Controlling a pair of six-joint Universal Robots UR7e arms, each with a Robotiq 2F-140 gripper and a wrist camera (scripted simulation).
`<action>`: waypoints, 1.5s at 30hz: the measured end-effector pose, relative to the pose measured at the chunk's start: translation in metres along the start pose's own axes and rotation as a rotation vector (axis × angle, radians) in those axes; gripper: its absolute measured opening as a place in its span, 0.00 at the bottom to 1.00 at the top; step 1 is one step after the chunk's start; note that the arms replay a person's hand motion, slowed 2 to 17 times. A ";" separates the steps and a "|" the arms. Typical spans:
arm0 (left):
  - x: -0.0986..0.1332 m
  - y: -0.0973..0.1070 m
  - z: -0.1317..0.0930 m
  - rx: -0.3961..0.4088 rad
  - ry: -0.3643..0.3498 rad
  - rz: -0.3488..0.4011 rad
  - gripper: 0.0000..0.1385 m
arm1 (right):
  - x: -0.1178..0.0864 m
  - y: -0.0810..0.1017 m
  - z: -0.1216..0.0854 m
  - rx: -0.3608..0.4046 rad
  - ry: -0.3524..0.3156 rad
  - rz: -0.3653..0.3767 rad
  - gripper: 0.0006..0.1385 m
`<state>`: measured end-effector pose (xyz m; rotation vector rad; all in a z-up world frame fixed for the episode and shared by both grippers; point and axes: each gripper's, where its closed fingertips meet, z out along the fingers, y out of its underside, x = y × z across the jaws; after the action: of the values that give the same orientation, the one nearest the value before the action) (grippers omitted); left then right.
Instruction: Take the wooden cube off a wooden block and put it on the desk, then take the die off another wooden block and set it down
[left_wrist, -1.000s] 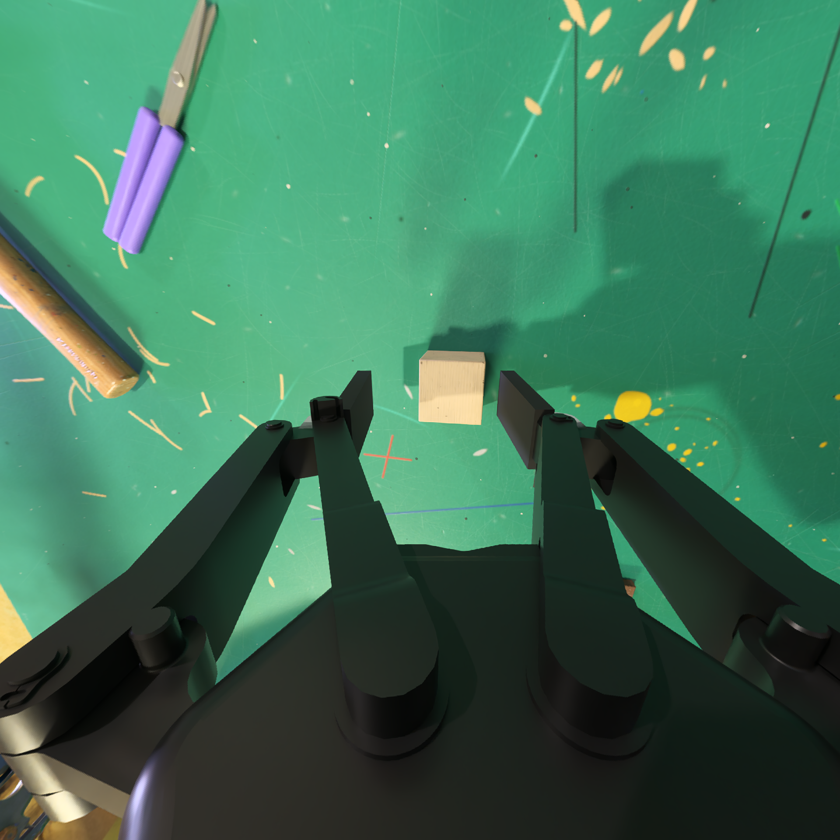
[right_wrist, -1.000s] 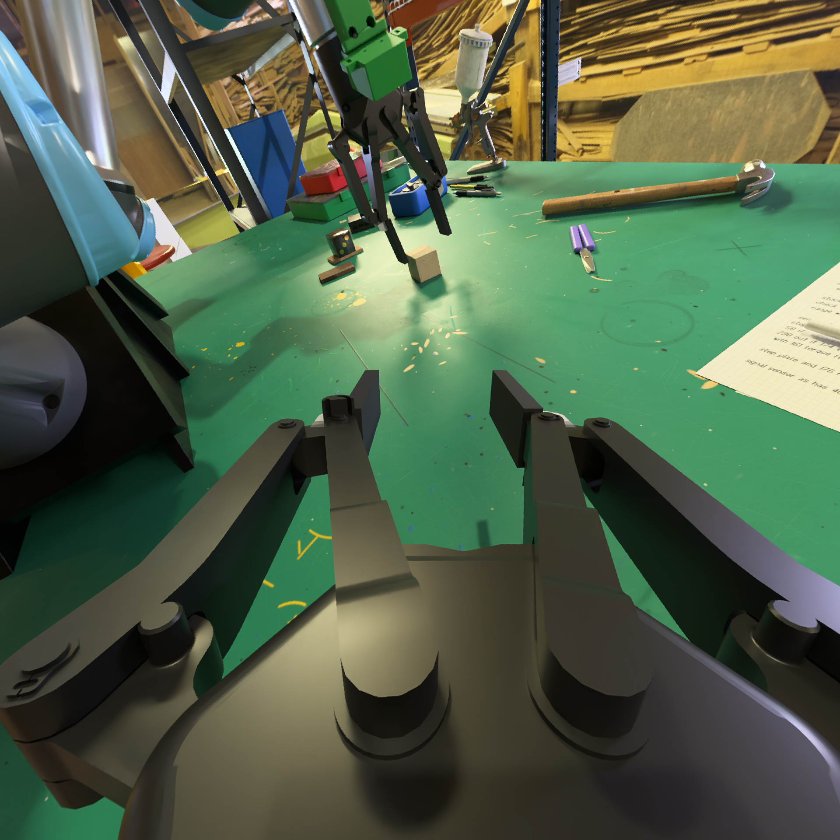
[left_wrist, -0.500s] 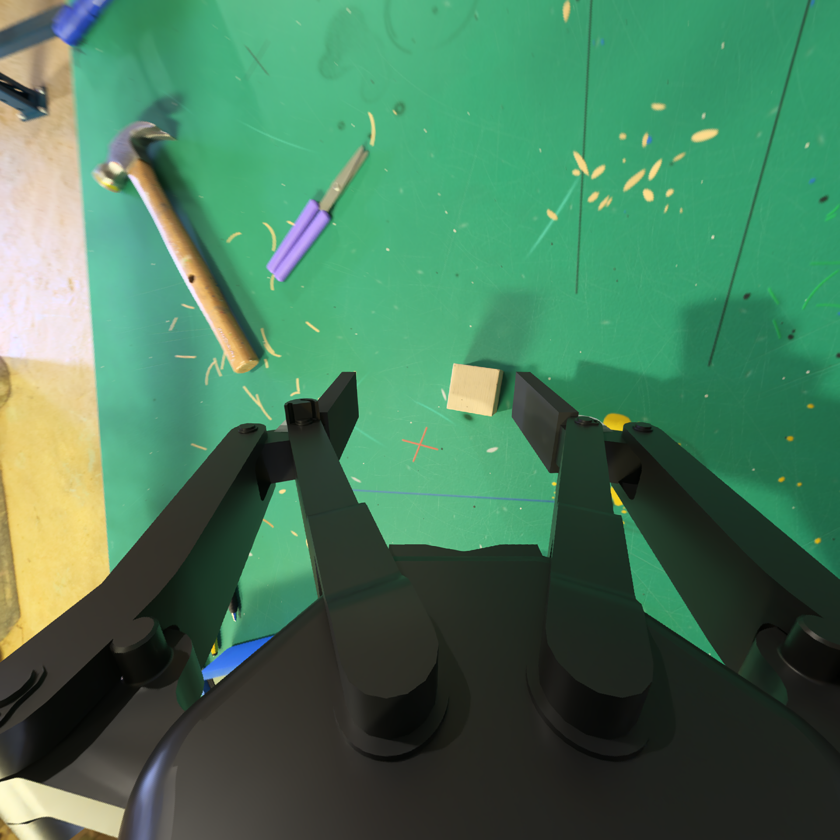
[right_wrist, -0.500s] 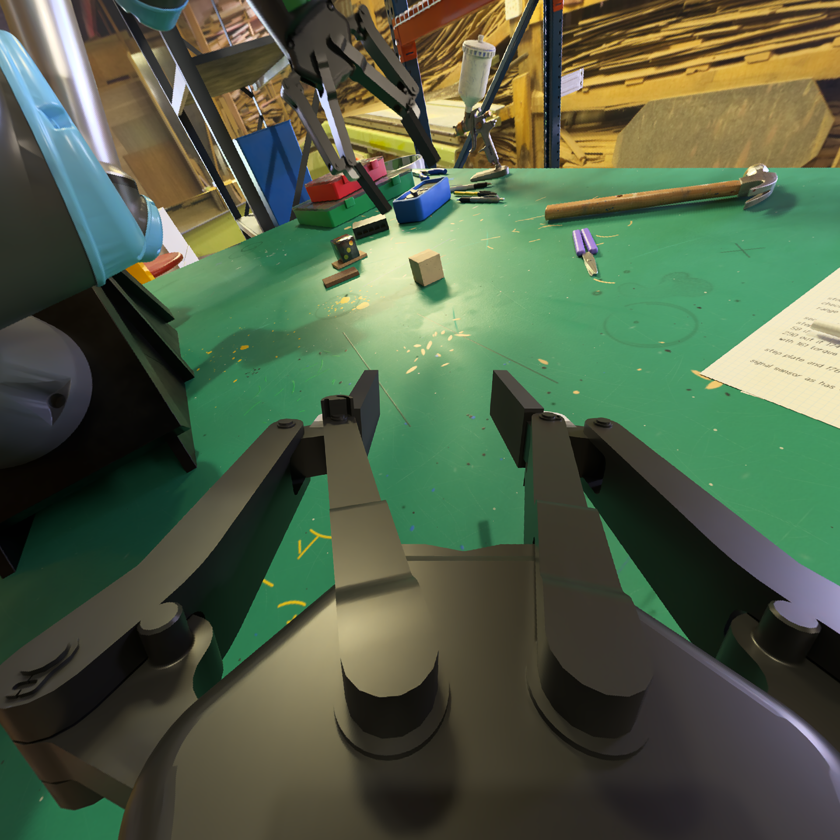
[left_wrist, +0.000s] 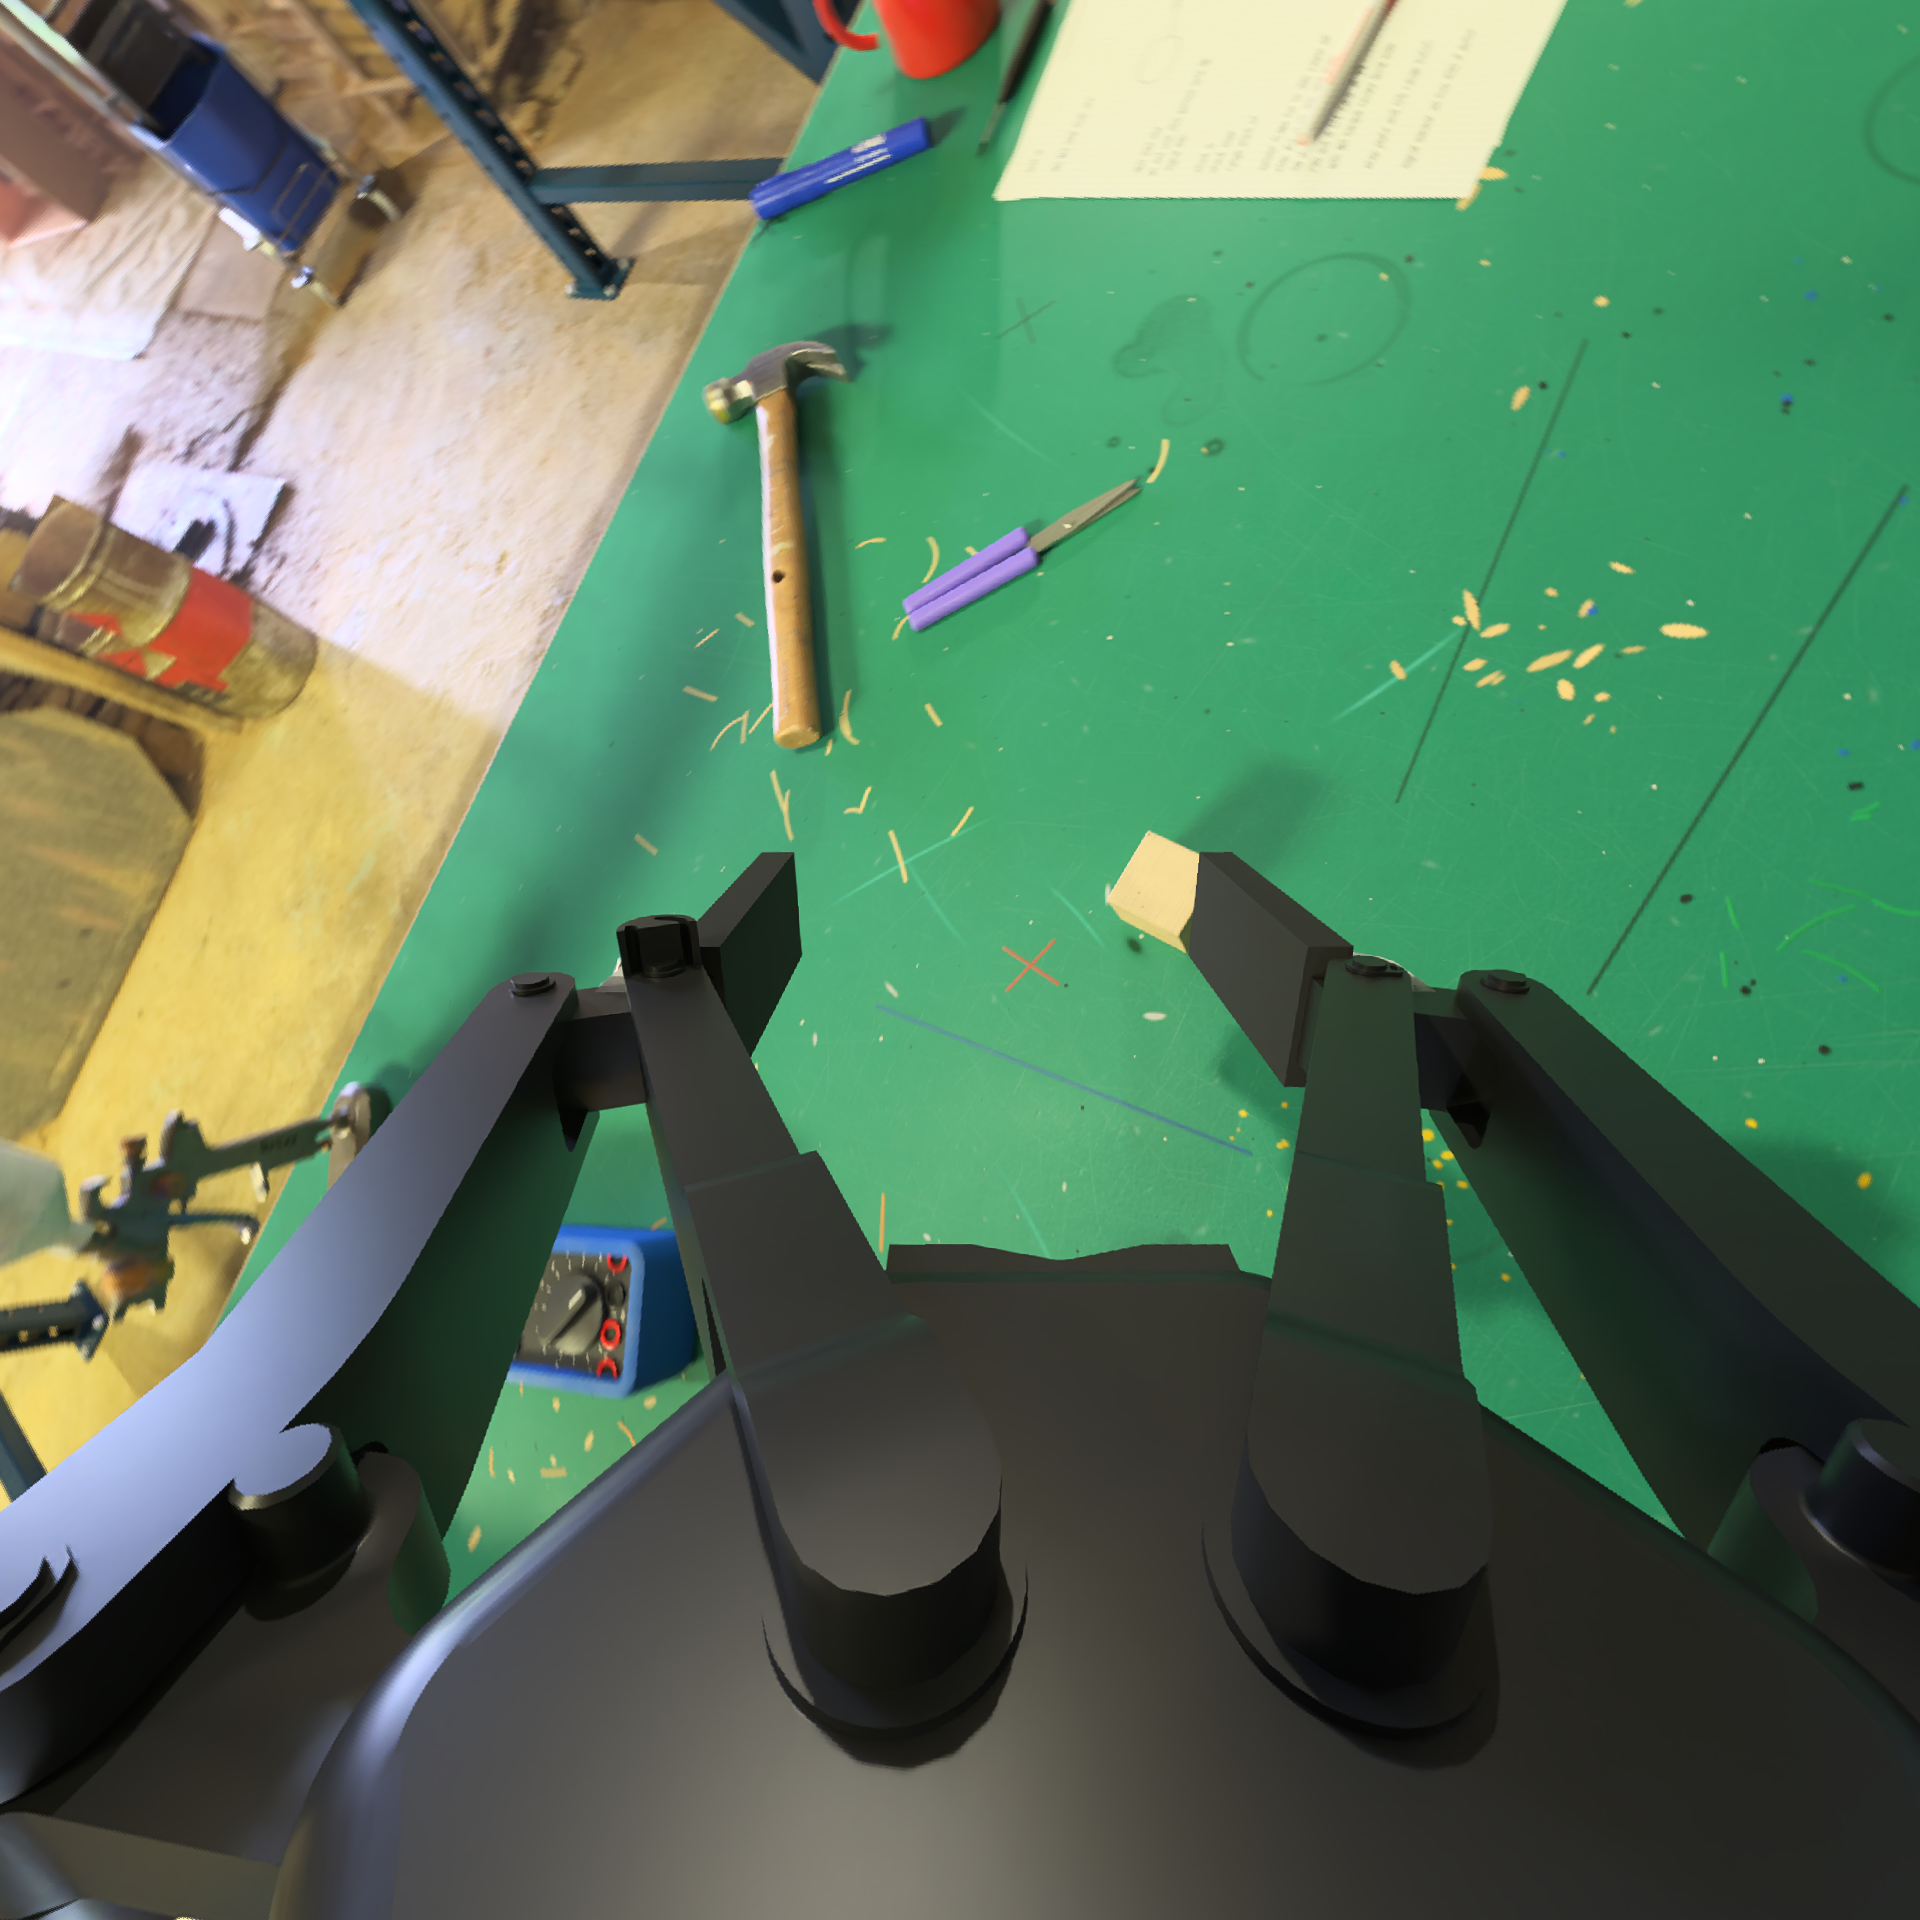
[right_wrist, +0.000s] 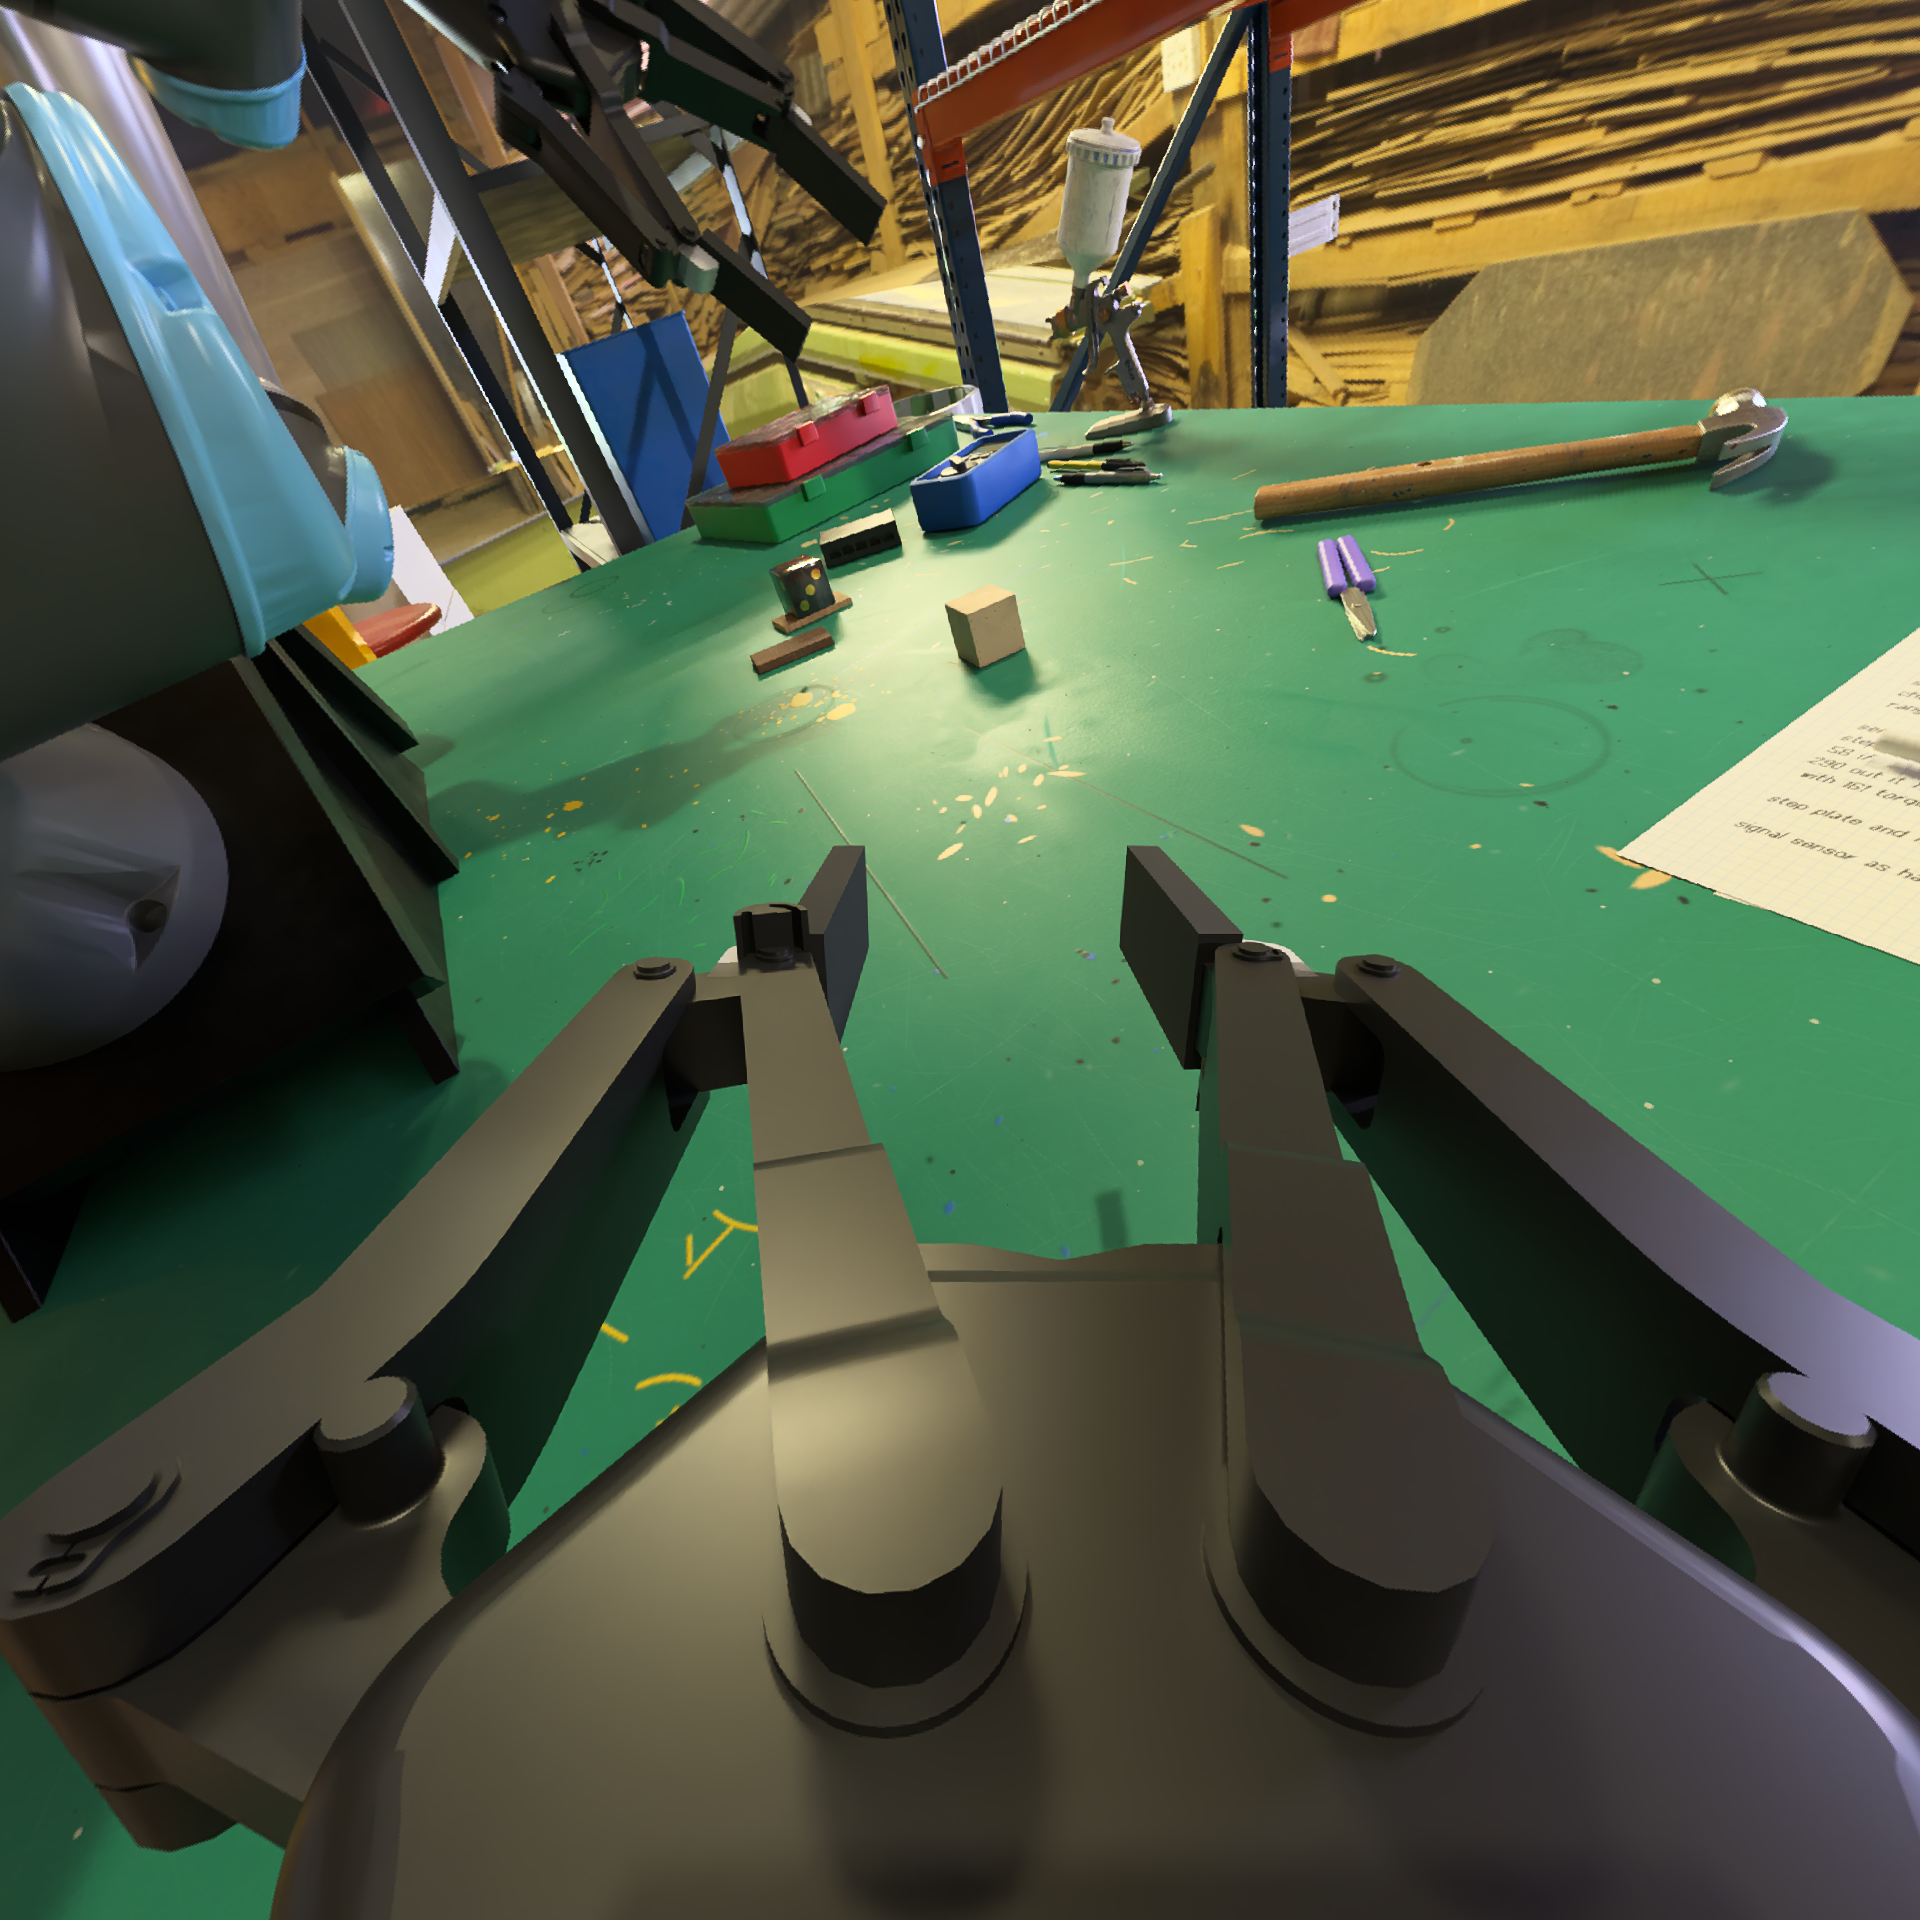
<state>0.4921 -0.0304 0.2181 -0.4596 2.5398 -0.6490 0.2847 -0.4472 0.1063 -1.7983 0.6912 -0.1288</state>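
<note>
Left wrist view: the left gripper (left_wrist: 997, 914), jaws wide apart and holding nothing, hangs high above the green desk (left_wrist: 1351, 790), tilted so the floor shows at the left of the frame. The wooden cube (left_wrist: 1151, 888) lies on the desk at centre, partly hidden behind the right-hand finger. A hammer (left_wrist: 784, 540) and purple-handled scissors (left_wrist: 997, 566) lie above it in the frame.

Right wrist view: the right gripper (right_wrist: 992, 909), jaws apart and empty, points low across the desk at lower centre. The cube sits alone on the desk at upper centre, so the first half of the task looks done. To its left the die (right_wrist: 802, 587) rests on a wooden block (right_wrist: 812, 615), with a second, bare wooden block (right_wrist: 792, 652) just in front. The left gripper hangs raised at the upper left, well above the die; lifting the die and setting it down remains.
</note>
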 end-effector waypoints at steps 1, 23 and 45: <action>-0.003 0.004 -0.005 0.002 -0.017 -0.027 0.71 | 0.000 0.000 0.000 0.001 -0.001 0.000 0.47; 0.006 0.138 -0.037 -0.061 -0.127 -0.416 0.64 | -0.007 -0.001 0.003 0.010 -0.034 -0.019 0.47; 0.003 0.215 -0.006 -0.261 -0.088 -0.655 0.58 | -0.014 -0.005 0.005 0.008 -0.038 -0.036 0.47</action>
<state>0.4436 0.1499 0.1101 -1.4103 2.3787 -0.4924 0.2775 -0.4350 0.1130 -1.8014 0.6302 -0.1209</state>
